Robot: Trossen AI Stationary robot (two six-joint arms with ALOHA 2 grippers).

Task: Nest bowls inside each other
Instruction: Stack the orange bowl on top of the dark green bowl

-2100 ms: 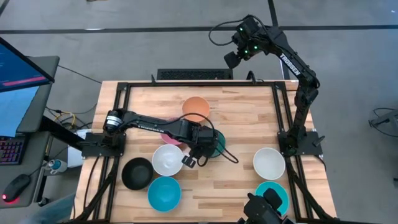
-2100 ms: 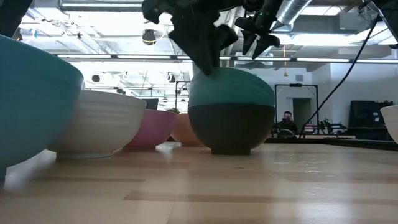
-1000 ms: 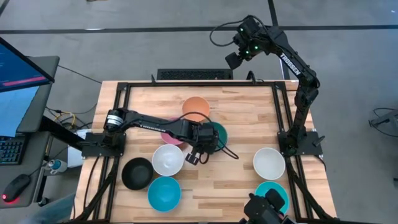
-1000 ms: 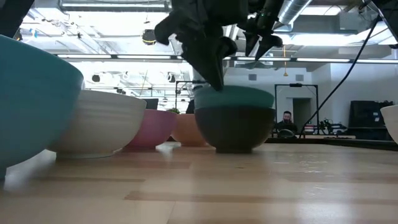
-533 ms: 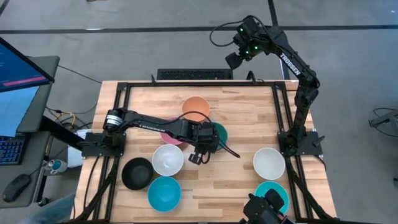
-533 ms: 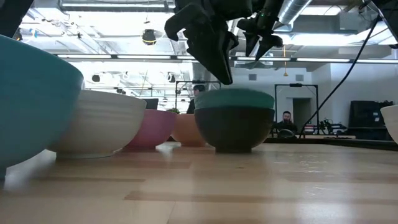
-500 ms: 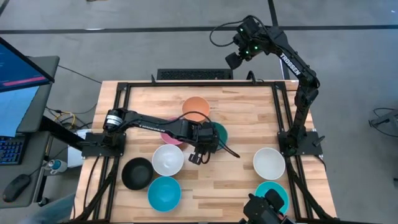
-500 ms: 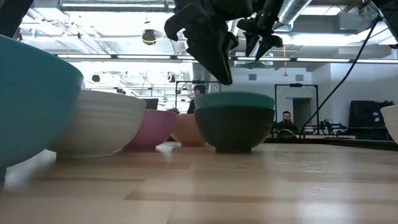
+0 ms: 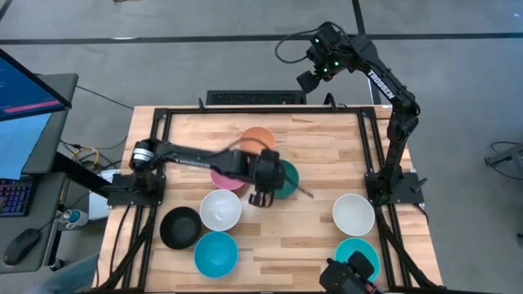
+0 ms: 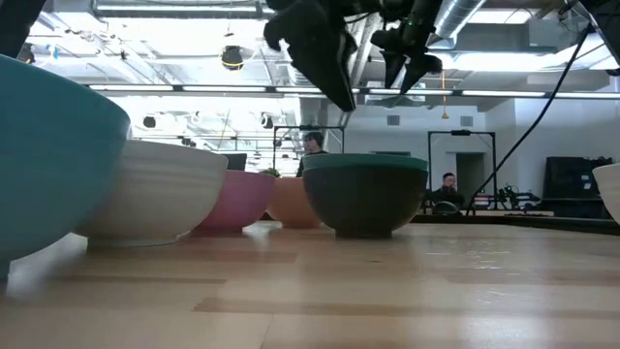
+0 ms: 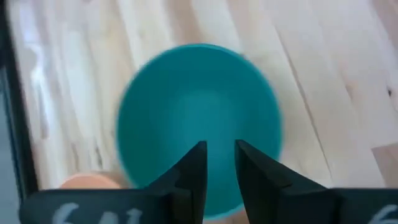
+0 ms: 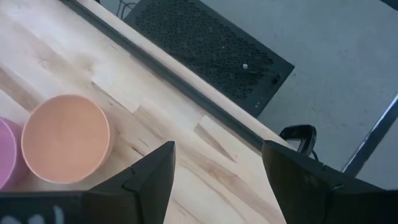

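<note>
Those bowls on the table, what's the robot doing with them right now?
The left gripper hangs open just above a turquoise bowl that sits nested in a darker bowl mid-table, holding nothing. The right gripper waits open, raised beyond the table's far edge. The orange bowl, pink bowl, a black bowl and other white and turquoise bowls stand single.

Overhead looks down; low level; both share turquoise bowl (image 9: 283, 177)

You're looking at a light wooden bench (image 9: 310, 237) on a grey floor (image 9: 204, 65). A lit monitor (image 9: 24, 106) stands beside it, with a black perforated box (image 12: 205, 46) behind. Ceiling lights (image 10: 174, 44) brighten the room, where two people (image 10: 448, 189) show.
</note>
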